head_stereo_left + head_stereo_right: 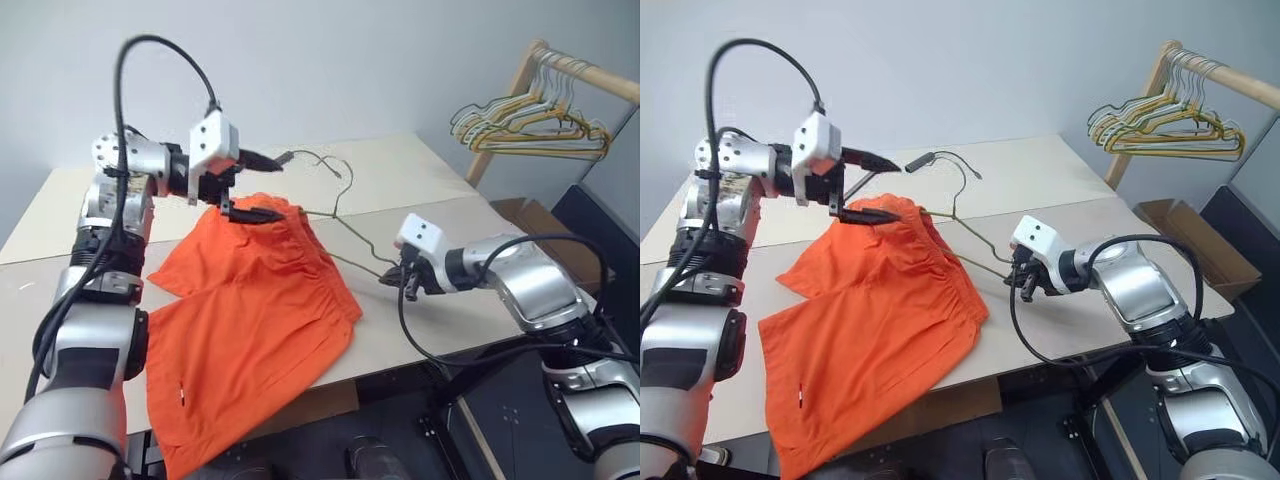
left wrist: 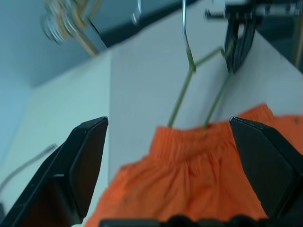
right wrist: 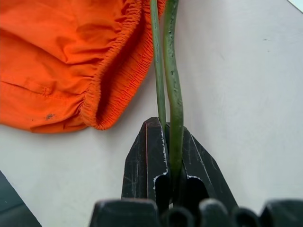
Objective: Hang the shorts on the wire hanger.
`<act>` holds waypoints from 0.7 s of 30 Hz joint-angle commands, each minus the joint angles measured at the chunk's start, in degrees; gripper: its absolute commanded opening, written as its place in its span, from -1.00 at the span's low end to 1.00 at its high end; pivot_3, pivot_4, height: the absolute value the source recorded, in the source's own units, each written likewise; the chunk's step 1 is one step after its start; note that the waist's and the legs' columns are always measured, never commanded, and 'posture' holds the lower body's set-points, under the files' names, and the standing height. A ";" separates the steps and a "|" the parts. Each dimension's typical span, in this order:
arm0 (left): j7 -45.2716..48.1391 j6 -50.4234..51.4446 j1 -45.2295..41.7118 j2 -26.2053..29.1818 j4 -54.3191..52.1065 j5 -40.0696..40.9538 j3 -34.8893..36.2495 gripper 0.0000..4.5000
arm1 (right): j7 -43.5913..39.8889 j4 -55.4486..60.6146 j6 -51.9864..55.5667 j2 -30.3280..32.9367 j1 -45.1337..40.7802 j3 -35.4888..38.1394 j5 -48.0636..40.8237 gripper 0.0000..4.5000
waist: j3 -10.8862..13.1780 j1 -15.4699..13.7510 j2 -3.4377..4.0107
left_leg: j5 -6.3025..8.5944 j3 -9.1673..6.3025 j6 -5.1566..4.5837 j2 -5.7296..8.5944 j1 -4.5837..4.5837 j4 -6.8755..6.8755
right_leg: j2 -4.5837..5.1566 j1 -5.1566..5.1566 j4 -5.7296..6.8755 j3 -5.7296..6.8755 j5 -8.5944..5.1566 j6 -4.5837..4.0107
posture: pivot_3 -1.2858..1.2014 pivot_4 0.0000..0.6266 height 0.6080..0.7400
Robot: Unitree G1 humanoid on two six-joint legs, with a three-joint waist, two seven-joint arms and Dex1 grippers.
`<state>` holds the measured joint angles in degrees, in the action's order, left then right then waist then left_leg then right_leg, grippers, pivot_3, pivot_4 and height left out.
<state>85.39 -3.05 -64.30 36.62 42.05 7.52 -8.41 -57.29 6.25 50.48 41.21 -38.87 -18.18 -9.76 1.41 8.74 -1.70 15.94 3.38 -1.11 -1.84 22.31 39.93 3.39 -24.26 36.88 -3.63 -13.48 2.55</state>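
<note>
Orange shorts (image 1: 250,320) lie flat on the counter (image 1: 420,170), with one leg hanging over the near edge. Their stretchy waist is the end closest to your left fingers (image 1: 255,187).

Your right fingers (image 1: 408,285) are pinched shut on one corner of the wire hanger (image 1: 350,232), where two thin wires run side by side. From there the wires run toward the shorts and go in at the waist. I cannot tell how far in the hanger goes. Its little hook pokes up between the two sets of fingers.

Your left fingers are spread wide and hold nothing. They hover just above the waist, one fingertip over the cloth and one higher up.

To do this step well, I think you should keep the right pinch tight so the hanger does not spin. Bring the left fingers down onto the waistband, right beside where the wires go in. Grab only the cloth, not the wire. Then pull the waist along the hanger slowly. Watch that the cloth does not bunch up.

Count: one pair of shorts, one wire hanger in play, and one bunch of spare hangers (image 1: 530,125) on a wooden rail (image 1: 590,75), well away from your right fingers.
</note>
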 commanded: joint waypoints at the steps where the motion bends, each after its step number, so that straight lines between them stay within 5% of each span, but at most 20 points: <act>1: 0.91 -2.82 -4.60 -0.62 2.83 -2.65 -1.23 0.99 | -0.42 3.03 -2.20 0.70 -2.92 0.29 0.46 -1.00 | 0.00 0.01 0.00 | 0.01 0.00 -0.01 0.00 0.01 0.00 | 0.00 -0.02 -0.02 0.00 0.00 0.01 | -0.06 -1.00 1.00; 8: 4.22 -3.59 -7.51 -2.22 9.31 -4.57 -2.26 0.91 | -0.90 5.55 -2.60 1.23 -3.55 -0.20 0.14 -1.00 | 0.00 -0.04 0.00 | 0.02 0.00 -0.03 0.00 0.00 0.00 | 0.01 -0.01 0.01 0.00 -0.02 0.02 | -0.06 -1.00 1.00; 21: 7.01 -9.03 -8.27 -2.87 15.80 -9.68 -4.88 -0.89 | -1.87 11.19 0.33 2.25 -3.73 1.43 -2.30 -1.00 | 0.00 -0.05 0.00 | 0.02 -0.01 -0.03 -0.01 0.02 0.01 | 0.01 -0.03 0.01 0.00 -0.02 0.03 | -0.07 -1.00 1.00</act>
<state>92.25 -11.30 -70.23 33.63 57.28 -1.82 -13.47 -58.70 14.33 50.76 42.94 -40.36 -19.39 -10.41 1.42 8.68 -1.70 15.96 3.37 -1.14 -1.84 22.34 39.94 3.41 -24.28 36.89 -3.63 -13.51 2.59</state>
